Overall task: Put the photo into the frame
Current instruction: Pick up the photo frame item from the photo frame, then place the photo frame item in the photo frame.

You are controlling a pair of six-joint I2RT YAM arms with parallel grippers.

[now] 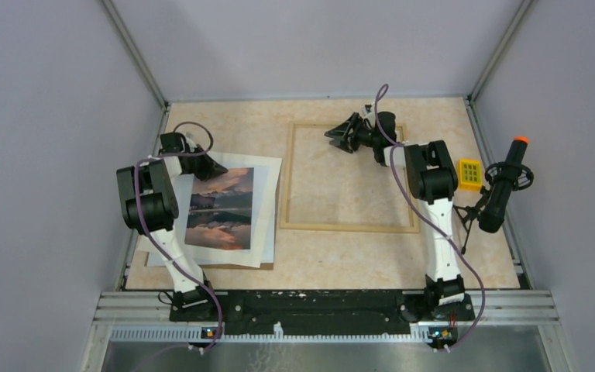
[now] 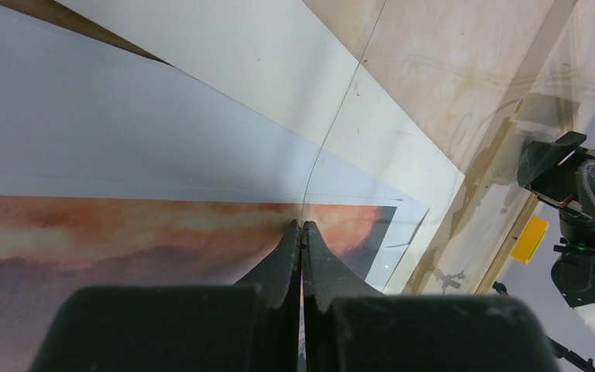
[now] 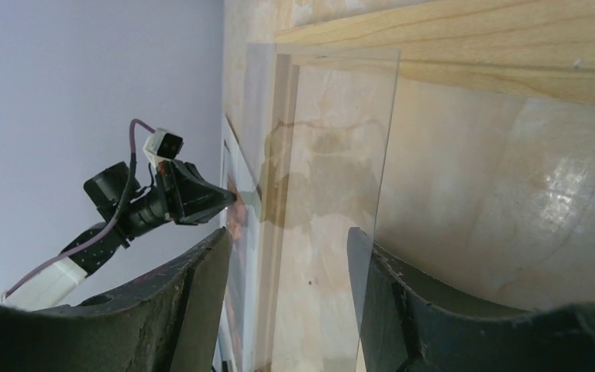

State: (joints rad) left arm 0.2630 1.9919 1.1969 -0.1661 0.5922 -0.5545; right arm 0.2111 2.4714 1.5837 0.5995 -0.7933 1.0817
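Left gripper (image 1: 204, 164) was seen w/ jaws pressed shut on the edge of a thin clear sheet (image 3: 325, 155), just above the photo (image 1: 221, 208). The photo, a flat rectangular print of orange-pink sky over dark blue-grey land w/ white margin, was laid on a white mat (image 1: 269, 186) over a brown board (image 2: 62, 12), left of the frame (image 1: 349, 228). The frame, thin pale wood moulding, was laid flat; marbled tabletop (image 1: 341, 260) showed through its opening. Right gripper (image 1: 341, 138) was held over its far rail, jaws part-way apart. A yellow block (image 1: 470, 172) & black handle (image 1: 500, 194) were noted far right.
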